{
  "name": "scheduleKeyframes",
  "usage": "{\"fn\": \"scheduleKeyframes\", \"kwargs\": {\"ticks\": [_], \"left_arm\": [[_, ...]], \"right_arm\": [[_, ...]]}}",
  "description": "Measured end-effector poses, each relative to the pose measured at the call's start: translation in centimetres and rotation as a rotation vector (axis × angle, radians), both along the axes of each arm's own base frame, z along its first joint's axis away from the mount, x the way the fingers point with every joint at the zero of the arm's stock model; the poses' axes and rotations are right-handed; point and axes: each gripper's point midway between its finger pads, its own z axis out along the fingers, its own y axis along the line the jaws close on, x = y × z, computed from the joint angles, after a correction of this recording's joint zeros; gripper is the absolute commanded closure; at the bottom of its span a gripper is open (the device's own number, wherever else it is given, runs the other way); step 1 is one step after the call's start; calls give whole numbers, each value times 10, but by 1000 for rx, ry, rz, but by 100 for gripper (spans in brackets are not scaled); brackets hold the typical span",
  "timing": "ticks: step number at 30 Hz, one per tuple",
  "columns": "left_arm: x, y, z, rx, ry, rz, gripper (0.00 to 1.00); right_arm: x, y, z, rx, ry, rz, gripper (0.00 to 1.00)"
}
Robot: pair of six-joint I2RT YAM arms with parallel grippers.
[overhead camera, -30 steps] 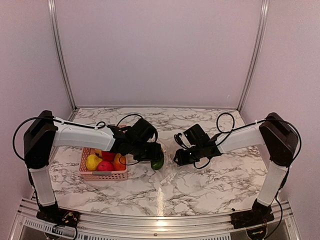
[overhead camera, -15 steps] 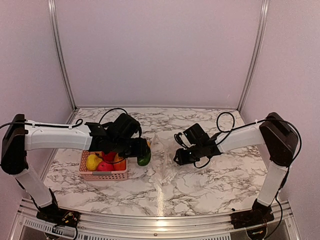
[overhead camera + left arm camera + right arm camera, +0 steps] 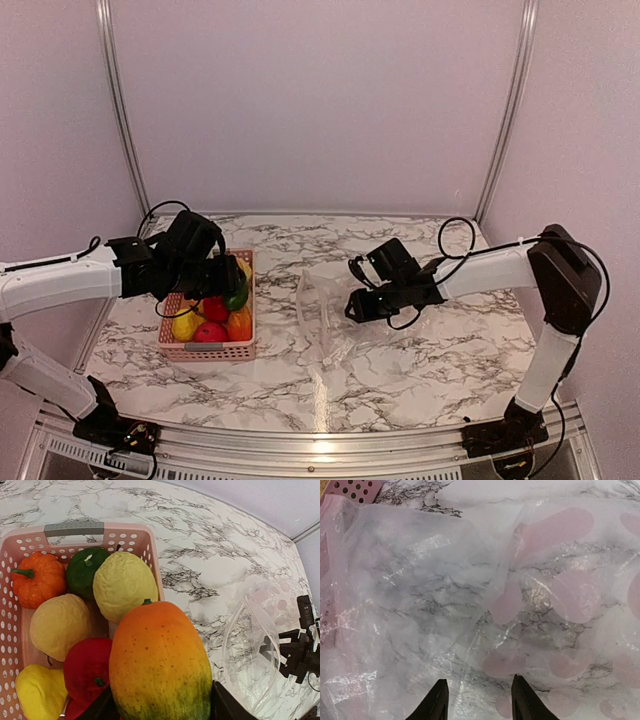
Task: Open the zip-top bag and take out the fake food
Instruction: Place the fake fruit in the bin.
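The left fingers (image 3: 102,709) pinch an orange-and-green fruit (image 3: 160,665) from both sides, above the pink basket (image 3: 150,545) on the left of the desk (image 3: 420,370). More fruits (image 3: 125,582) lie in the basket. The right fingers (image 3: 434,702) stand parted over the middle of the clear bag (image 3: 325,315), which lies crumpled mid-desk, apart from the basket.

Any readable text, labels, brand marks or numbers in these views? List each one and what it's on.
None readable in any view.
On the pink perforated plastic basket and its grey handle strip: blank.
On the clear plastic zip-top bag: only pink ovals, no lettering.
On the orange-and-green plastic fruit: no sticker on the side shown.
On the black arm joints: nothing legible at this size.
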Motion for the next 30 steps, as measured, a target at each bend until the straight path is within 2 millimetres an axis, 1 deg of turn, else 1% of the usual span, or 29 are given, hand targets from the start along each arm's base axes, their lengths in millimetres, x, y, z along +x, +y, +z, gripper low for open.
{"fn": "scheduleKeyframes", "kwargs": {"ticks": [4, 11, 16, 18, 20, 23, 27, 30], "left_arm": [[4, 27, -3, 23, 4, 67, 46], [24, 64, -4, 44, 5, 164, 45], [45, 95, -10, 78, 23, 225, 45], [53, 103, -13, 89, 31, 238, 45], [62, 108, -15, 99, 39, 241, 45], [79, 107, -16, 107, 48, 232, 45], [91, 107, -23, 108, 64, 223, 45], [97, 106, -32, 108, 82, 219, 41]], "right_arm": [[5, 4, 18, 26, -34, 4, 54], [7, 6, 37, 51, -72, 10, 46], [7, 5, 45, 53, -90, 16, 44], [7, 4, 50, 56, -98, 16, 43], [7, 4, 54, 62, -107, 16, 42], [7, 4, 60, 69, -119, 15, 41], [8, 4, 66, 75, -132, 13, 40], [9, 4, 71, 81, -143, 11, 40]]}}
